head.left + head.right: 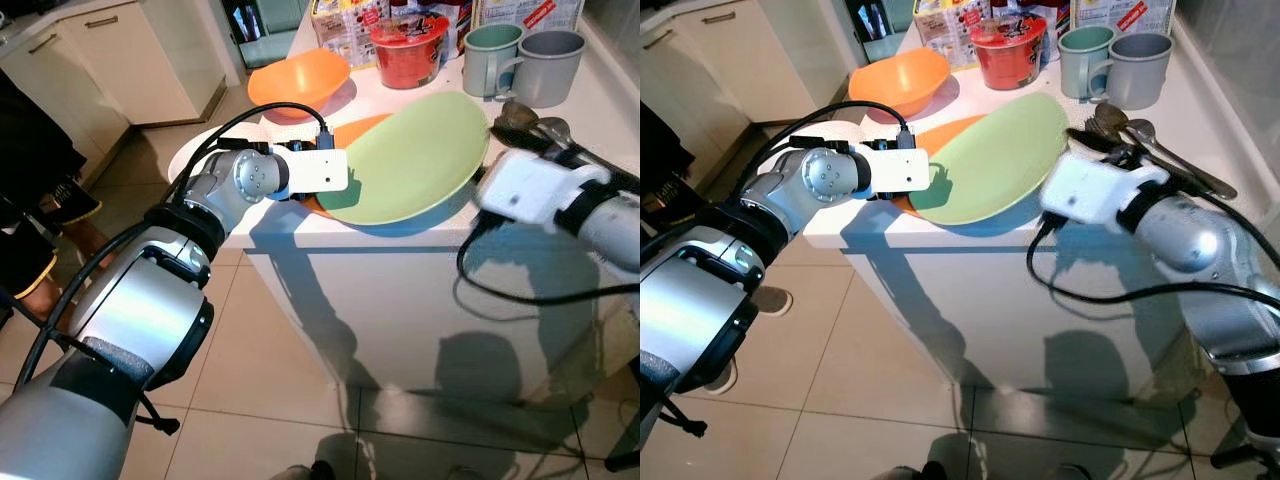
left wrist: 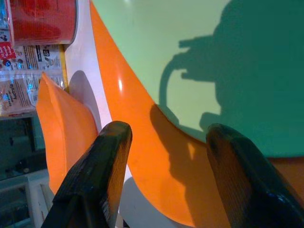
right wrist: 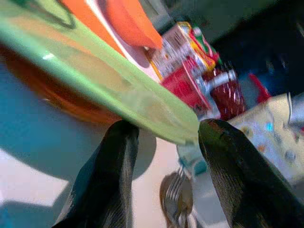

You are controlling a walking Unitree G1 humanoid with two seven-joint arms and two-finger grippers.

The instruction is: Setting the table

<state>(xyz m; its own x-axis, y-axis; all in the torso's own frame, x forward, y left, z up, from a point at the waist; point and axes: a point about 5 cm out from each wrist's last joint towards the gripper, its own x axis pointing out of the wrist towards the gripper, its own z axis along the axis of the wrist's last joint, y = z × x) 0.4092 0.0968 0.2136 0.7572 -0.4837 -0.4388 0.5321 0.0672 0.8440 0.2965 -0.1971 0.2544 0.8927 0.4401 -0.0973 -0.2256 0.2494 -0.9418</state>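
A light green plate (image 1: 420, 160) lies tilted on an orange plate (image 1: 355, 128) at the front of the white counter (image 1: 400, 240), its right side raised. My left arm's white wrist (image 1: 318, 170) is at the plates' left edge. In the left wrist view my left gripper (image 2: 168, 130) is open, with the orange plate (image 2: 142, 142) lying between its two fingers. My right arm's wrist (image 1: 520, 190) is at the green plate's right edge. My right gripper (image 3: 168, 126) is open, and the green plate's rim (image 3: 118, 90) sits just above the gap between its fingers.
Behind the plates stand an orange bowl (image 1: 298, 78), a red noodle cup (image 1: 408, 48), a green mug (image 1: 490, 58) and a grey mug (image 1: 548, 66). Cutlery (image 1: 530, 125) lies by my right wrist. Cabinets (image 1: 110, 60) and a person (image 1: 30, 190) are on the left.
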